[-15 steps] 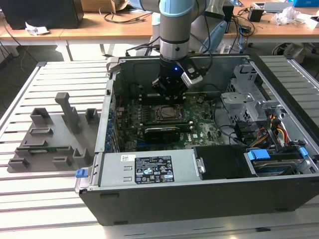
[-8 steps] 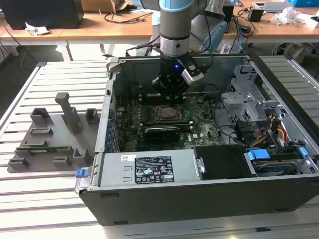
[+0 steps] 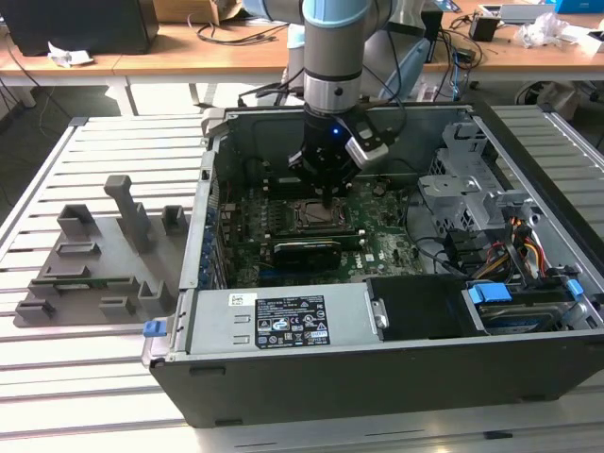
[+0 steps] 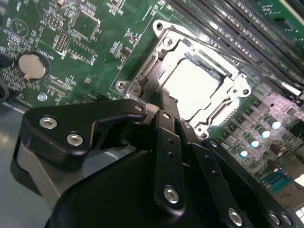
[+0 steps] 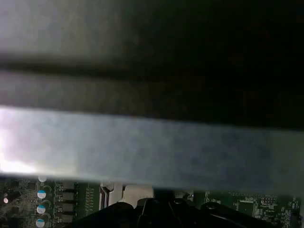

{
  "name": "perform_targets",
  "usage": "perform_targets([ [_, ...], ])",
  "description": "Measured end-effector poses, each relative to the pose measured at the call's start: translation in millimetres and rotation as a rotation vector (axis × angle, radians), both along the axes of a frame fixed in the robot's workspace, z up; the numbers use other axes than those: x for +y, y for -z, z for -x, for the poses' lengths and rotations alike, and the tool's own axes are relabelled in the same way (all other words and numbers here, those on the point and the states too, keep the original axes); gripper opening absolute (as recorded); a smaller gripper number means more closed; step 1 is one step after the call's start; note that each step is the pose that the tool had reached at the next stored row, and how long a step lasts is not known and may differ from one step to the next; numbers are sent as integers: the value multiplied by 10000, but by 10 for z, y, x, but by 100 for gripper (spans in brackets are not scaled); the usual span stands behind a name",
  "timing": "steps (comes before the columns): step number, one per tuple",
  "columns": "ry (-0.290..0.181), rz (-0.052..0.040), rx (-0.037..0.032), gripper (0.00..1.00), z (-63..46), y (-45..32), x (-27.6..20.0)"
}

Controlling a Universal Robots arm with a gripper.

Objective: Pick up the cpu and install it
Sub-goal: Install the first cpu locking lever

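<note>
The cpu [image 4: 194,88] is a bright silvery square lying flat inside the metal socket frame [image 4: 164,42] on the green motherboard [image 4: 95,57]. In the exterior view my gripper [image 3: 326,200] reaches down into the open computer case [image 3: 283,396], directly over the socket [image 3: 316,215]. In the second wrist view the black fingers [image 4: 166,128] come together at a narrow tip [image 4: 161,97] at the near edge of the socket. The gripper is shut, nothing shows between its fingers, and the cpu is not held.
A grey holder tray [image 3: 94,255] with upright blocks sits on the slatted table at the exterior view's left. Inside the case are a black expansion card [image 3: 307,253], a drive cage [image 3: 453,189], cables and a power supply [image 3: 283,321]. Memory slots [image 4: 237,28] run beside the socket.
</note>
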State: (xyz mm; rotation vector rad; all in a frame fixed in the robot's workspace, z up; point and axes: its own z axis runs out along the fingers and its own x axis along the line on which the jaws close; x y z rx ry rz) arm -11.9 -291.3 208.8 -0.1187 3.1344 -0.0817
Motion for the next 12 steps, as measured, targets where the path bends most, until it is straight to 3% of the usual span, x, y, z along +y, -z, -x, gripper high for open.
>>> perform_targets([
  [3,-1,3,1,11,0,1,-72],
  [10,0,5,2,11,-4,-6,-77],
  [12,-1,10,1,11,-4,-51,-76],
])
